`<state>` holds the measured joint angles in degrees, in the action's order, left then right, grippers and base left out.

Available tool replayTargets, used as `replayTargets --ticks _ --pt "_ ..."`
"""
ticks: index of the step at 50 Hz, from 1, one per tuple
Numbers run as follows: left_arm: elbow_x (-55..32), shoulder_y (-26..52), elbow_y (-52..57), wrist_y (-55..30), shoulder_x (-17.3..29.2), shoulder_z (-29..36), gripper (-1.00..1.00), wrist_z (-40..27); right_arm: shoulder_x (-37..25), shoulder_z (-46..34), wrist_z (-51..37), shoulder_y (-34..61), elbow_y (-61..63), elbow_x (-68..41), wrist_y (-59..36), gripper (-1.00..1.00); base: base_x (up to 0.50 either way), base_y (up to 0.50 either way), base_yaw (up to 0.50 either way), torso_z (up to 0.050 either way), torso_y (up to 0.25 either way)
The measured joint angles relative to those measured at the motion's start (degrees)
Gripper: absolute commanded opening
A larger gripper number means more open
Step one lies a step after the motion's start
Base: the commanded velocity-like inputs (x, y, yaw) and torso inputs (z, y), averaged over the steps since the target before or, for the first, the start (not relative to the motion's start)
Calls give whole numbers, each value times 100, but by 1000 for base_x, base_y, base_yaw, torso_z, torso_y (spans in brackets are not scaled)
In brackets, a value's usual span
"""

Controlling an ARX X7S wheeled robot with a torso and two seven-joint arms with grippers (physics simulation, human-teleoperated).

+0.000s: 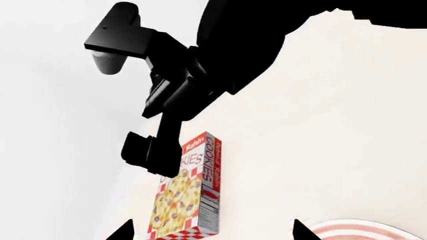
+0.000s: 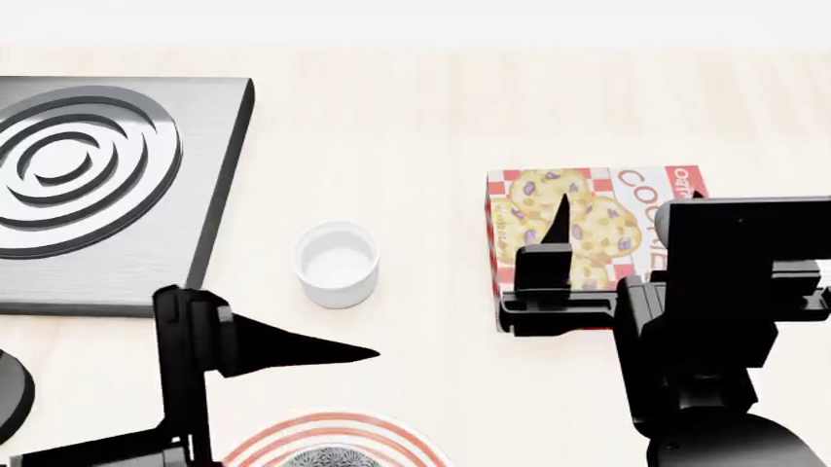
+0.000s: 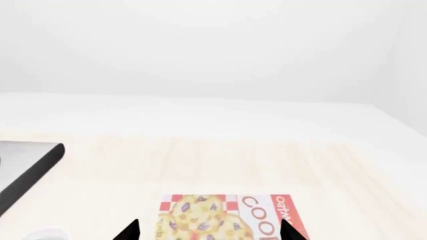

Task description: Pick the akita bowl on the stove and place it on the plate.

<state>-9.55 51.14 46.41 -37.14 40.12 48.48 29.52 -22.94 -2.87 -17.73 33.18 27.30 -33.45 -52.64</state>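
Pale wood-grain surface (image 2: 429, 117) filled the head view, running back to a white wall. At the upper left of that frame lay the stove (image 2: 214, 195), a dark grey slab with black concentric burner rings, nothing resting on it. Near the frame's centre stood a small plain white cup (image 2: 337, 263), apart from the stove's edge. Right of centre lay a cookie box (image 2: 571, 229) flat on the surface, partly covered by the right gripper (image 2: 561, 226), whose jaws stood spread, one pointed fingertip over the box. The left gripper (image 2: 292, 347) reached in from the lower left, its jaws spread too, holding nothing. At the bottom edge, just below it, sat the plate (image 2: 260, 446) with red rings, and the akita bowl (image 2: 327, 457) showed on it as a speckled sliver cut by the frame.
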Motion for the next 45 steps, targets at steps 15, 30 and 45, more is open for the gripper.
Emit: replayTargets --ticks 15,30,45 --pt "-931 -164 207 -425 -308 -1054 100 -476 -15 -25 0 -18 -37 6 63 100 0 0 0 0 0" --pt "-1756 -230 173 -723 -535 -2050 100 -860 -27 -19 -59 10 20 -57 -13 100 0 0 0 0 0" --pt "-2387 -201 -71 -940 -732 -2880 100 -1190 -41 -31 -82 17 19 -82 -12 100 0 0 0 0 0"
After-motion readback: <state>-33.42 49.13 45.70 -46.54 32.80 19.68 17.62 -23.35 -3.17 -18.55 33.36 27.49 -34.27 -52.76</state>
